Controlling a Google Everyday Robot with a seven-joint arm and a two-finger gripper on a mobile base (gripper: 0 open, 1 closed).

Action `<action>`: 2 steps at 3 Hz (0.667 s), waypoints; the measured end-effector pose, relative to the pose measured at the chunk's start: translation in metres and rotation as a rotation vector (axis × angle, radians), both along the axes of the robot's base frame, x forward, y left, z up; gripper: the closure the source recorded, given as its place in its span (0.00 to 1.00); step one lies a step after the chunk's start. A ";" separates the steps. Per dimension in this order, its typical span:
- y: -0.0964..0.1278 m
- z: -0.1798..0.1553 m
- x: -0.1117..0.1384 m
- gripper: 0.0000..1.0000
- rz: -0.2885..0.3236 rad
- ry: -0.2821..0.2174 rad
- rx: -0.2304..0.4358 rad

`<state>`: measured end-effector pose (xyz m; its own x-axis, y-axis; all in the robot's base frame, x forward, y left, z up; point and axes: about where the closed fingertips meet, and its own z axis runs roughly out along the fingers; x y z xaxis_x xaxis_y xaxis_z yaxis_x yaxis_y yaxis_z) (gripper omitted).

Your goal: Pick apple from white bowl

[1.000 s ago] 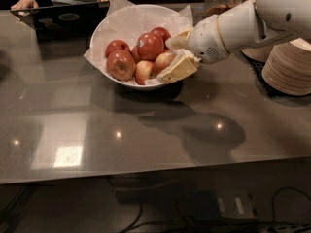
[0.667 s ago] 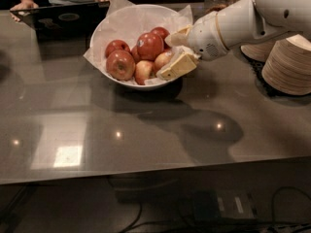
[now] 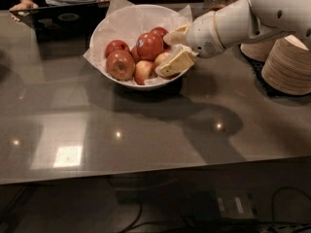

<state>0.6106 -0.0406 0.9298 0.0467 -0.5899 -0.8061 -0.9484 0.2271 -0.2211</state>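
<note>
**Approach and grasp stage, before lift.** The gripper [image 3: 171, 51] reaches in over the near-right rim of the white bowl [image 3: 114, 25], which stands on the table [image 3: 146, 135]. Its pale fingers [image 3: 176, 63] are spread apart. One lies over the back and the other across the front of a pale, yellow-red apple [image 3: 162, 58] at the bowl's right edge. That apple sits in the gap between them and rests in the bowl. No firm clamp is evident.

The remaining red apples [image 3: 120, 64] lie beyond the fingertips, toward the bowl's middle and far side. One of them sits just beside the front finger's tip. The crinkled paper lining [image 3: 104, 57] spreads under and beside the front finger.

Behind the wrist, well apart from the fingers, stand stacks of paper plates [image 3: 286, 64].

Judged step: the apple is bracketed but not yet secured. The next move calls for closing the fingers squarely on it, without catching the lining or nudging the neighbouring fruit. A straight lift clear of the rim should follow.
</note>
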 end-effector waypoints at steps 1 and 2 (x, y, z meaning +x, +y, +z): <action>0.004 0.000 0.008 0.33 0.019 0.003 0.032; 0.004 -0.006 0.007 0.33 0.030 0.039 0.032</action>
